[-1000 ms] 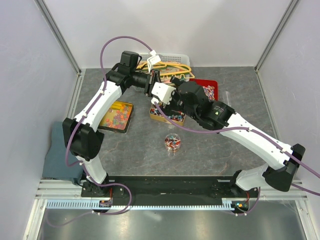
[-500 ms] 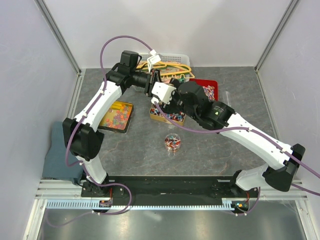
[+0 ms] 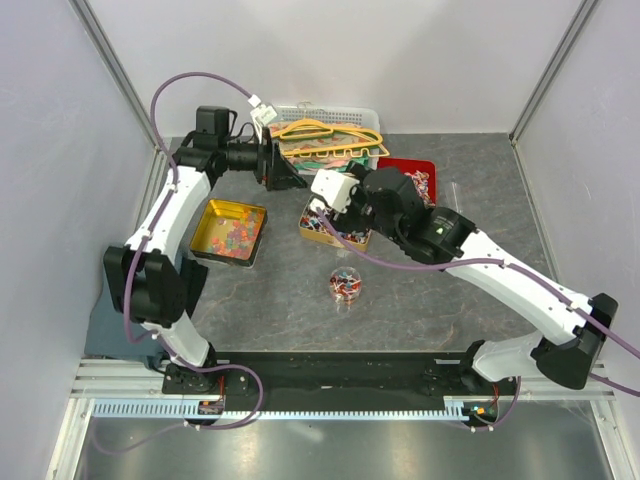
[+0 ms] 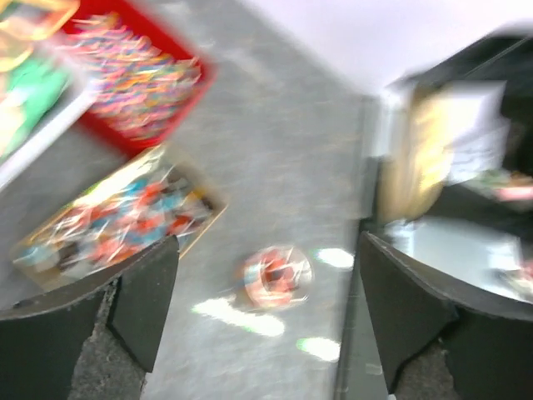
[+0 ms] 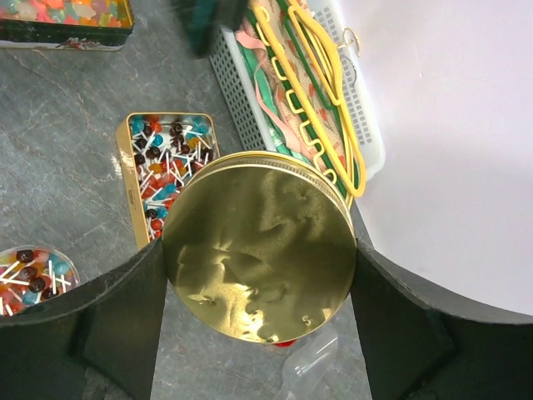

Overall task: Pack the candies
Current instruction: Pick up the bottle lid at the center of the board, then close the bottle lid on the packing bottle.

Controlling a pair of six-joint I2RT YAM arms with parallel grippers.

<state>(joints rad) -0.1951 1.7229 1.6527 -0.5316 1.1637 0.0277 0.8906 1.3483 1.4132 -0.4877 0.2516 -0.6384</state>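
Your right gripper (image 5: 258,258) is pinching a round gold lid (image 5: 258,283) by its rim, one finger pressed on each side. It holds the lid above the gray table (image 3: 260,295), next to the white basket (image 3: 345,110) of hangers (image 3: 330,128). Under the lid's near-left edge lies the rectangular gold tin (image 5: 122,179), full of red, blue and white stick candies (image 5: 162,171). Nearer you, a small round clear jar (image 3: 332,282) holds more of them. To the left, the square gold tin (image 3: 235,205) carries the orange, yellow and pink gummies (image 3: 232,236). A red tray (image 3: 395,164) with more sweets sits far right, past the basket. Your left gripper (image 4: 266,250) hangs at the far left by the basket's end. Its fingers are spread wide with nothing between them, and its own view is blurred.
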